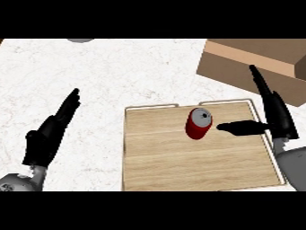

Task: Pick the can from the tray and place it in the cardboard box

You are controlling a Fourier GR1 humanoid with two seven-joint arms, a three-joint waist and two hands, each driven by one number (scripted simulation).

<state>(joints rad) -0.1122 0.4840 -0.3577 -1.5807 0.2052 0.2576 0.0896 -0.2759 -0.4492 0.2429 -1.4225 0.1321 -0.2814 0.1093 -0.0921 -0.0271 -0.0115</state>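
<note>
**A:** From the head view, what do we have on the table (115, 72)?

**B:** We see a white marbled top with a wooden tray (181, 157) lying flat on it, toward our right side. The tray has a thin pale rim with a handle loop at its far edge. On the tray's far half stands the can (199, 123), red with a silver top, tilted a little toward us in this steep view.

**A:** And the cardboard box (261, 67)?

**B:** It sits at the far right of the table, beyond the tray's far right corner, apart from the can. We see its brown near side and, through its open top, its inside; a slot shows on its right face.

**A:** Where is our right hand (274, 112)?

**B:** It is over the tray's right edge, just beside the can. The fingers are straight and point away toward the box, and the thumb sticks out sideways toward the can, its tip close to the can's right side. We cannot tell whether it touches. The hand is spread and has hold of nothing.

**A:** Our left hand (49, 134)?

**B:** It shows at the left, over bare table well apart from the tray, fingers straight and pointing away, holding nothing.

**A:** Anything else?

**B:** A small grey object (81, 40) shows at the table's far edge, cut off; we cannot tell what it is.
</note>
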